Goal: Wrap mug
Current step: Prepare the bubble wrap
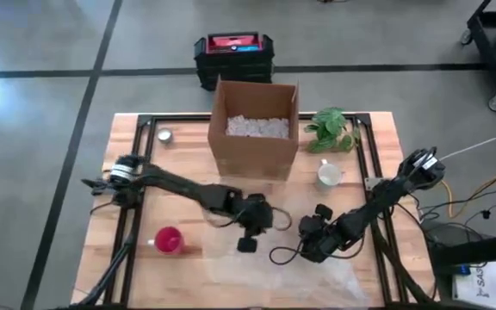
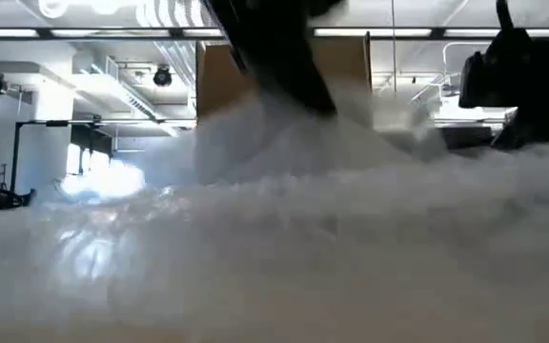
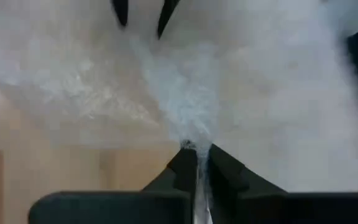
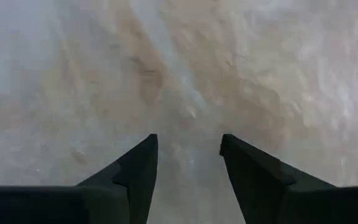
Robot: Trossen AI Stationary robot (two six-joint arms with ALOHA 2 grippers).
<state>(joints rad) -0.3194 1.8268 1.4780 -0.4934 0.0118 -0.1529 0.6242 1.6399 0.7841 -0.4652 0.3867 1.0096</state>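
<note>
A clear sheet of bubble wrap [image 1: 304, 258] lies on the wooden table's near middle. It fills the low view as bubble wrap [image 2: 274, 229]. A pink mug [image 1: 170, 240] stands upright to the wrap's left. A white mug [image 1: 328, 174] stands upright beyond it, near the plant. My left gripper [image 1: 250, 241] is shut on the wrap at the sheet's left part. My right gripper [image 4: 188, 146] stands open just over the sheet, nothing between its fingers, and sits close to the right of the left one as right gripper [image 1: 306, 248]. My left gripper pinches a bunched ridge of the bubble wrap [image 3: 194, 140] between its two fingers. In the low view the wrap rises to a peak [image 2: 274, 114] under the dark arm. The rest of the sheet lies slack on the table.
An open cardboard box [image 1: 255, 129] with white filler stands at the far middle, with a green plant [image 1: 332, 129] to its right. A small tin [image 1: 165, 135] sits at the far left. A black and red case [image 1: 232, 56] is on the floor beyond the table.
</note>
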